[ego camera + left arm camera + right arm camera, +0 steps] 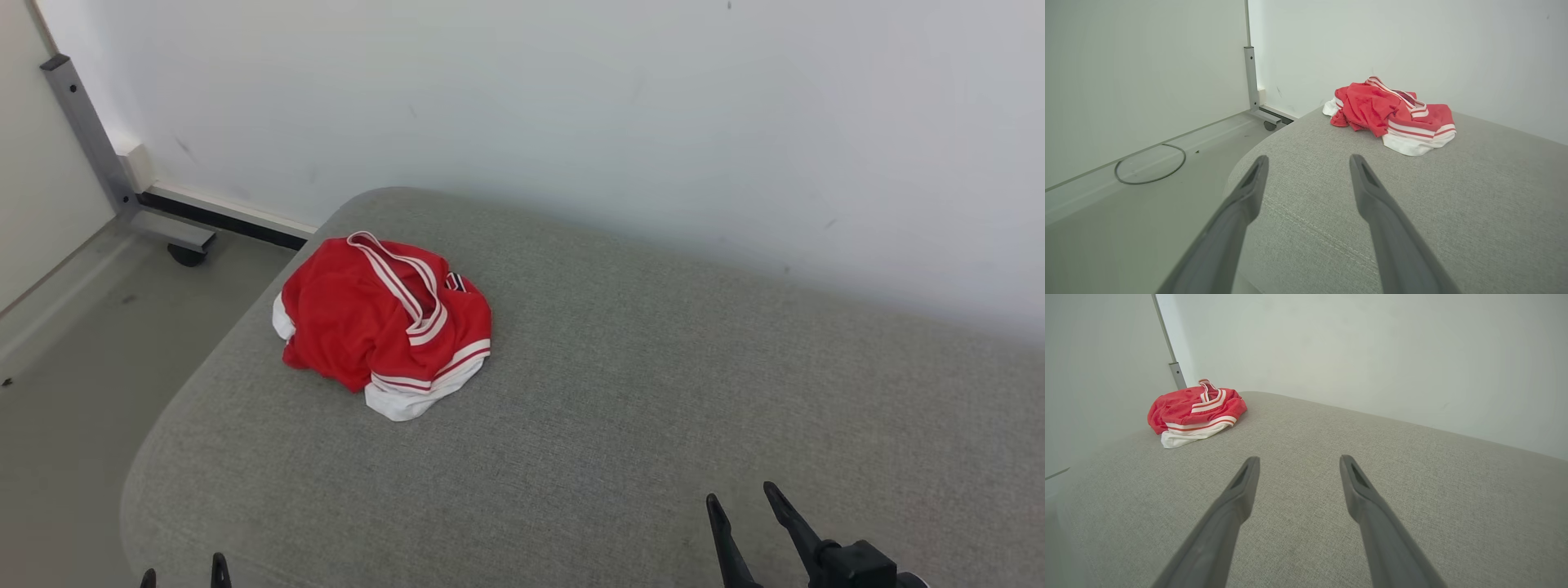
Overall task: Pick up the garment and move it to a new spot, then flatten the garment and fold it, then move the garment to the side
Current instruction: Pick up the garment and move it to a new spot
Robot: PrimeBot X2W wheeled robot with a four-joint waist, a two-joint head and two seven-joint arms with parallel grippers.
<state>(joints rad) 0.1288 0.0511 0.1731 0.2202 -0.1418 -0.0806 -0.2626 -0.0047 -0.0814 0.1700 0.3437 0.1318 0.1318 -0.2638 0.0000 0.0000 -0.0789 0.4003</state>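
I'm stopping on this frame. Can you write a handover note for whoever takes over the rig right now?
Left pincer: open, empty, at the near left edge of the grey cushion.
Right pincer: open, empty, over the near right part.
Garment: red with white trim, crumpled in a heap at the cushion's far left, clear of both pincers.
Done: nothing yet.
Left: pick it up, move it, flatten, fold, set aside.

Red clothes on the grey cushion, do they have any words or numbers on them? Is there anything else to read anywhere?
No text can be read in any view.
red garment: white and red stripes, and a black-and-white patch near the collar, too small to read.
grey cushion and white wall: no signs, labels or brands.
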